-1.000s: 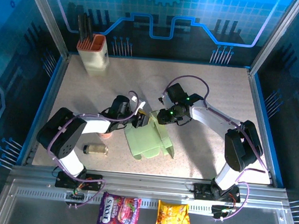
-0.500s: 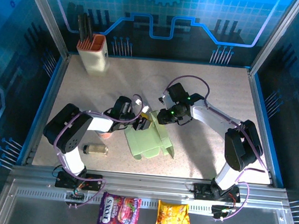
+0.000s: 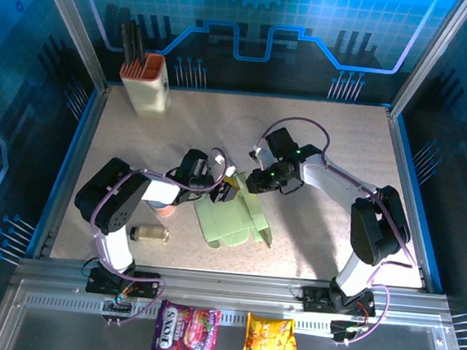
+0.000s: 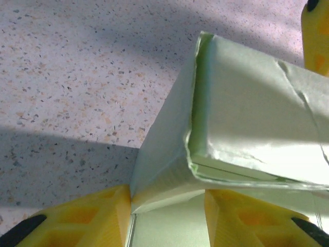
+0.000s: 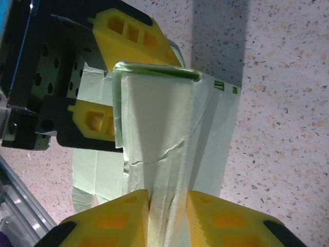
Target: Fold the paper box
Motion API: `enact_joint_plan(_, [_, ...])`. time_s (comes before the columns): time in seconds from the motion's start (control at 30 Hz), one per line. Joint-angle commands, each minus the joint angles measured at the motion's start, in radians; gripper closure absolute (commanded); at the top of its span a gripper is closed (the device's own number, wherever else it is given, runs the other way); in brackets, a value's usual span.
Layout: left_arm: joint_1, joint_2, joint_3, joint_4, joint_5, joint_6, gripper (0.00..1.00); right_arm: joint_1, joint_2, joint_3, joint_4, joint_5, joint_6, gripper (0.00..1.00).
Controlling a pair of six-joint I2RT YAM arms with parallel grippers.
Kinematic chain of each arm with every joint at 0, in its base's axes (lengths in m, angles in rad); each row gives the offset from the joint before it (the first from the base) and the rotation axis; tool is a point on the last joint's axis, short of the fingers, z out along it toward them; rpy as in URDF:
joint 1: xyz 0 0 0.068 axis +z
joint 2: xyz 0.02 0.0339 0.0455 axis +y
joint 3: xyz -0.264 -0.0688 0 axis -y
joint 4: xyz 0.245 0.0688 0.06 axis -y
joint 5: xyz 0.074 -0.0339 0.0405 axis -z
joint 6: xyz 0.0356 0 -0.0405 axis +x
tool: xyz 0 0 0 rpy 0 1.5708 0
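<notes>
The paper box (image 3: 231, 222) is pale mint-green card, lying partly folded at the table's middle with one wall raised. My right gripper (image 3: 252, 181) is shut on that raised double wall. In the right wrist view the creased wall (image 5: 154, 118) runs down into the narrow gap of the right gripper (image 5: 167, 206). My left gripper (image 3: 225, 191) sits at the box's right far corner. In the left wrist view the left gripper (image 4: 167, 206) has its yellow fingers apart on either side of the folded corner (image 4: 252, 103), and flat card shows between them.
A cream holder with an orange rim (image 3: 146, 81) stands at the back left. A small jar (image 3: 149, 233) lies near the left arm, beside a pink object (image 3: 163, 210). Two snack packets (image 3: 185, 331) lie outside the front rail.
The left gripper has slid to the right, up against the box's corner. The right gripper has kept its hold on the raised wall.
</notes>
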Motion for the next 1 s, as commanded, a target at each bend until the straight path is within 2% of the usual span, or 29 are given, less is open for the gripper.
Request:
enact_joint_plan(0.0, [0.002, 0.020, 0.029, 0.028, 0.021, 0.031, 0.61, -0.010, 0.040, -0.024, -0.006, -0.047, -0.019, 0.72])
enact_joint_plan(0.4, [0.001, 0.034, 0.033, 0.024, 0.017, 0.020, 0.68, -0.035, 0.044, -0.004, -0.017, -0.085, -0.020, 0.54])
enact_joint_plan(0.73, [-0.001, 0.035, 0.042, 0.008, -0.016, 0.001, 0.70, -0.055, 0.040, -0.007, -0.008, -0.120, -0.016, 0.51])
enact_joint_plan(0.77, [-0.001, 0.033, 0.044, 0.008, -0.020, -0.004, 0.68, -0.055, 0.040, -0.006, -0.006, -0.123, -0.016, 0.50])
enact_joint_plan(0.87, [-0.008, 0.030, 0.049, 0.008, -0.062, -0.007, 0.53, -0.056, 0.043, -0.008, -0.004, -0.126, -0.018, 0.50])
enact_joint_plan(0.97, [-0.010, 0.030, 0.067, -0.008, -0.093, -0.008, 0.47, -0.059, 0.047, -0.010, -0.003, -0.130, -0.023, 0.53])
